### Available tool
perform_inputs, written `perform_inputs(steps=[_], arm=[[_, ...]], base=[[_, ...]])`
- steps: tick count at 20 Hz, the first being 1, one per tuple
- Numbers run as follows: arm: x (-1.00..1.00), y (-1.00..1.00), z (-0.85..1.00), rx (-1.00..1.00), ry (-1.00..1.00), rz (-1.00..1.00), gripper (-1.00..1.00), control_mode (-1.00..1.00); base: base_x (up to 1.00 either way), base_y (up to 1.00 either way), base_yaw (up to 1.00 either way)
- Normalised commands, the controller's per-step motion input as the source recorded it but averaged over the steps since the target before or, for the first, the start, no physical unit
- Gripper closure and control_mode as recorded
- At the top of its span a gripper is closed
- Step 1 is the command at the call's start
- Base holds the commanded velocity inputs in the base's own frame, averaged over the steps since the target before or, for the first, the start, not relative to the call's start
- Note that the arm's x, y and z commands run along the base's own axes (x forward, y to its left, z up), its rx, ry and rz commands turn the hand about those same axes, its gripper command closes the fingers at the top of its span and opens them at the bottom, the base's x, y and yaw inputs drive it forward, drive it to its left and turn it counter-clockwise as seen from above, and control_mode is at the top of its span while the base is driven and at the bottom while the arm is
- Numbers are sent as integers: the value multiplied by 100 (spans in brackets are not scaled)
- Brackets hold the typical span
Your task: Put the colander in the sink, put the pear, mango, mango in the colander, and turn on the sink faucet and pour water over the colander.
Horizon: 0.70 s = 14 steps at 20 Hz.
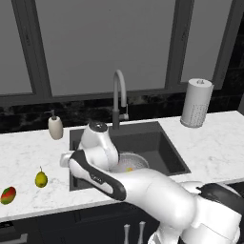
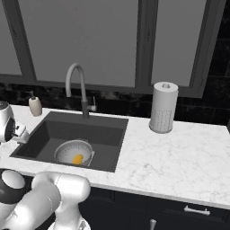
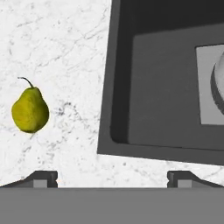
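Observation:
The silvery colander sits in the dark sink and holds an orange-yellow mango. On the counter to the left of the sink lie the yellow-green pear and a red and green mango. My gripper is open and empty above the sink's left rim. In the hand view the pear lies left of the fingertips and the sink right of them. The faucet stands behind the basin, with no water running.
A white soap pump bottle stands at the sink's back left corner. A paper towel roll stands on the counter to the right. My own arm crosses in front of the sink in the left base view.

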Motion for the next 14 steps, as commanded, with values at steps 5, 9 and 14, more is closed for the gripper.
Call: perform_inputs(steps=[5,9,14], arm=[[17,84,0,-9,6,5,-100,-100],[11,58,-11,-11,3,0,-100,-100],[2,36,-16,-1,3,0,-100,-100]], base=[[0,0,0],[0,0,0],[0,0,0]])
